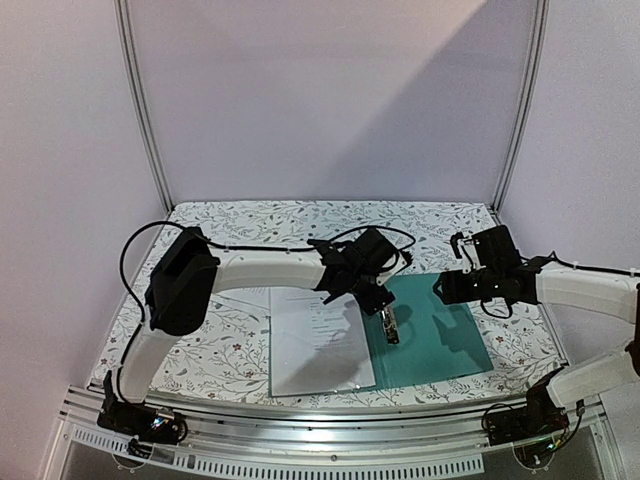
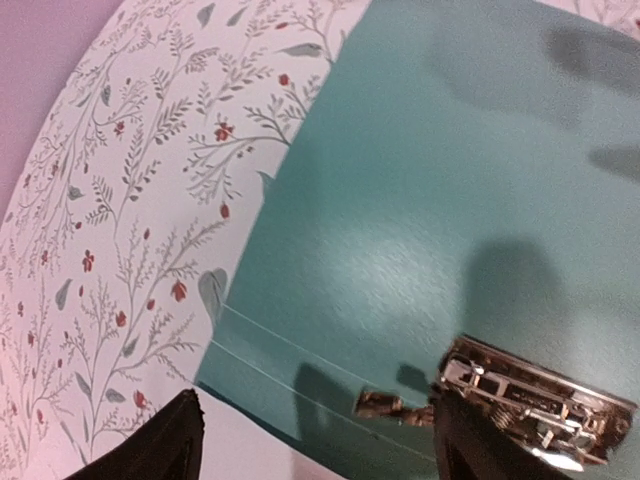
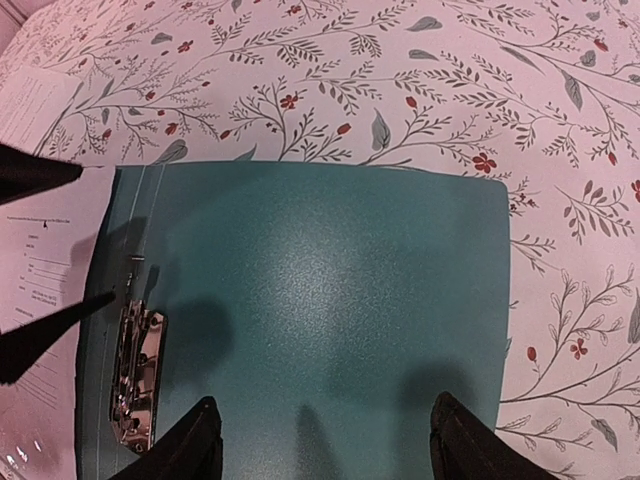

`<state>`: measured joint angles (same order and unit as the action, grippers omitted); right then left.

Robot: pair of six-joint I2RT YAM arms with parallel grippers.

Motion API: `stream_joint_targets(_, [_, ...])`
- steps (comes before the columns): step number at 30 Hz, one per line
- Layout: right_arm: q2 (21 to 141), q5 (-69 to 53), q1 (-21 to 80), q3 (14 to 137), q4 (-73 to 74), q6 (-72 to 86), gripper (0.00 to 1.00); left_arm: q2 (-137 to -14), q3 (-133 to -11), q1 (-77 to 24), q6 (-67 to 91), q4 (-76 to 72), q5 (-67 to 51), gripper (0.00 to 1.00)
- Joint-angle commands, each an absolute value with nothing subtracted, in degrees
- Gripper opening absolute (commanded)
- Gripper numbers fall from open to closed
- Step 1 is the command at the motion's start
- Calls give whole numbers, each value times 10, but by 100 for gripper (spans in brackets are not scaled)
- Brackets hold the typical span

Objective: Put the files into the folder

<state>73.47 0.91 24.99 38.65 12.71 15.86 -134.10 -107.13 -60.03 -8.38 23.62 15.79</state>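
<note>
Lying open near the front of the floral tabletop (image 1: 230,225), the folder (image 1: 440,350) carries the files (image 1: 315,350) on its left half. Farther back, the left end effector (image 1: 382,305) hovers over the silver clip (image 1: 391,327), the right end effector (image 3: 320,445) over the bare right panel; both gape wide, empty.

Lilac walls (image 1: 330,90), floral tablecloth (image 1: 250,222)

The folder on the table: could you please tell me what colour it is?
The folder is teal green; clearest in the right wrist view.
</note>
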Motion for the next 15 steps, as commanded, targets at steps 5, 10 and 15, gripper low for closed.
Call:
stream_joint_targets(5, [708,8,245,373,149,161,70,-1404,-1161,-562,-58,237,112,81])
stream_joint_targets(10, [691,12,241,362,148,156,70,-1379,-1153,-562,-36,232,131,82])
stream_joint_targets(15, [699,6,240,361,142,158,70,-1307,-1131,-562,36,258,186,83])
